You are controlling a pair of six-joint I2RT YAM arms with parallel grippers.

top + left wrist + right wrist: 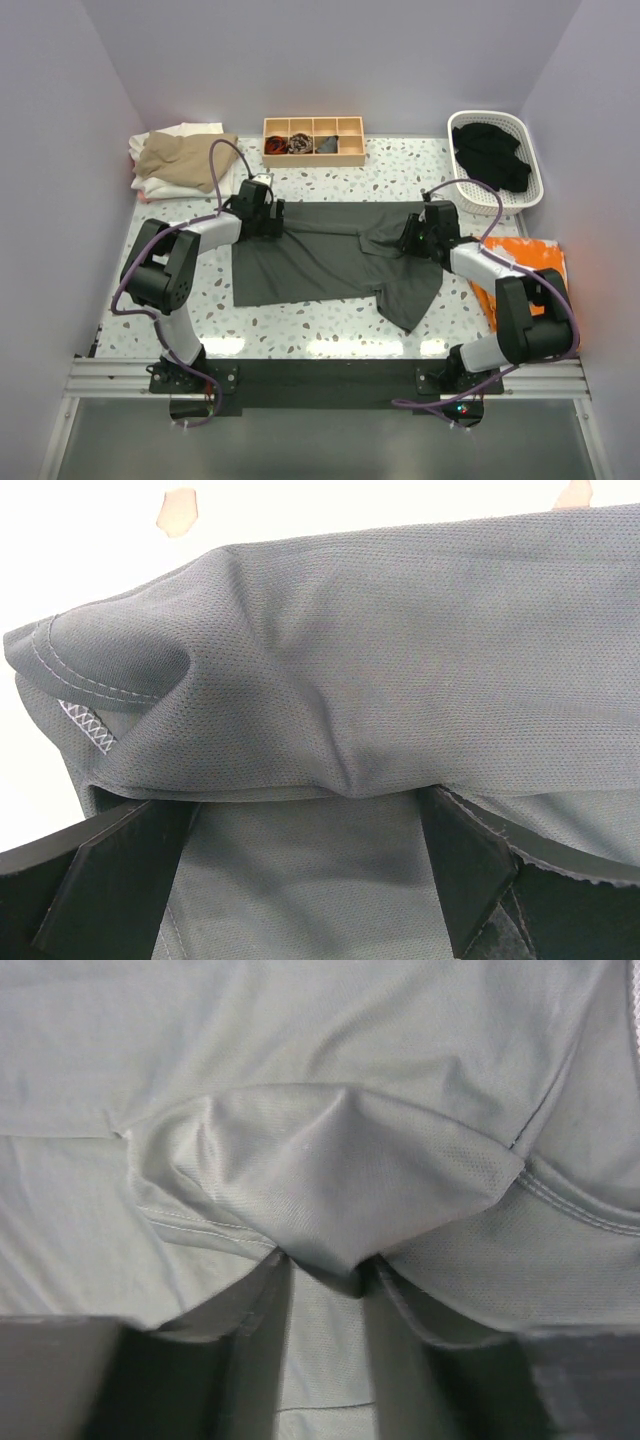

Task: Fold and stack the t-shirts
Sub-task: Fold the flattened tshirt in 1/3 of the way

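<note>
Charcoal t-shirt [320, 265] inside parted left gripper [272, 226], pinched by right gripper [411, 238]

The bench [300, 322] is bare along its near edge. The grey shirt [320, 265] covers the middle. A shirt pile [185, 155] fills the far-left corner, a white basket [495, 115] the far-right corner.
</note>
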